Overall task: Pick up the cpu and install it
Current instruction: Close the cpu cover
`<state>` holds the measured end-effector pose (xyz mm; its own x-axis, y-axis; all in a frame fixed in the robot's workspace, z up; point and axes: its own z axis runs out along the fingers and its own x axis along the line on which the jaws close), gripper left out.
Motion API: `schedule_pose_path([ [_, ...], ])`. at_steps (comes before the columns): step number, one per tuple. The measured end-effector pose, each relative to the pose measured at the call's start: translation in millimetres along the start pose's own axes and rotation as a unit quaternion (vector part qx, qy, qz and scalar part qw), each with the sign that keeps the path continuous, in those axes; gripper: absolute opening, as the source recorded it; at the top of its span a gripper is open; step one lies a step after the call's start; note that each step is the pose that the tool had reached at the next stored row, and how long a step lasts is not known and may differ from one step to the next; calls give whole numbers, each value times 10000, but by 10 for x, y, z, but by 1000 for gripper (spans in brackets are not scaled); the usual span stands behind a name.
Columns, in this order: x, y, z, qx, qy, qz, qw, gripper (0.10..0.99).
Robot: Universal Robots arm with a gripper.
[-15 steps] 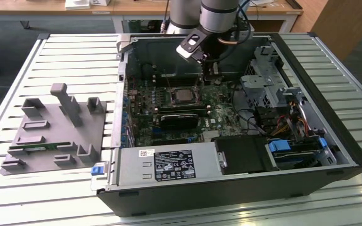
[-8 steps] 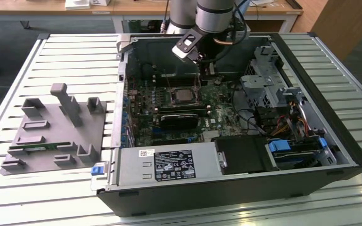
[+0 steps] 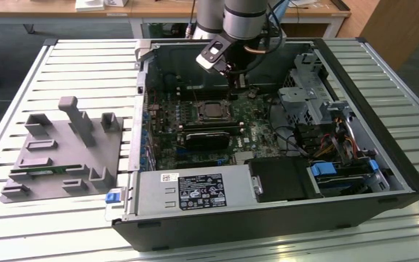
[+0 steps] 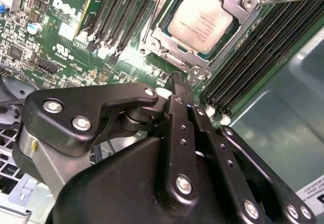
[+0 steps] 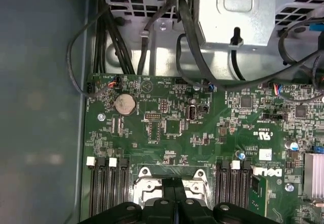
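The cpu [image 3: 211,111] lies flat in its socket on the green motherboard [image 3: 167,117] inside the open computer case [image 3: 268,229]. Its silvery top plate [image 4: 202,21] sits inside the metal socket frame [image 4: 167,57]. My gripper [image 3: 233,82] hangs a little above the board, just beyond the socket's end nearest the drive cage, and touches nothing. In the second wrist view my black fingers [image 4: 178,95] are pressed together with nothing between them. In the first wrist view my gripper [image 5: 172,184] covers the middle of the socket frame [image 5: 144,175].
Memory slots [image 4: 121,11] flank the socket on both sides. A black heatsink block [image 3: 208,139] sits nearer the front, and a power supply [image 3: 195,191] nearer still. A metal drive cage [image 3: 304,93] and cables [image 5: 126,37] crowd the exterior view's right. A grey parts fixture [image 3: 57,153] stands outside the case.
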<state>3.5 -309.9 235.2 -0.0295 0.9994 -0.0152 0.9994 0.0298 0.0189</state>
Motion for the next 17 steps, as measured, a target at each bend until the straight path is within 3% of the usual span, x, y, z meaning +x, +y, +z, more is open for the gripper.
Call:
schedule_pose_path([
  [6,2,-65,40,0,0,0,10000,106],
  [17,7,-219,47,0,0,0,10000,106],
])
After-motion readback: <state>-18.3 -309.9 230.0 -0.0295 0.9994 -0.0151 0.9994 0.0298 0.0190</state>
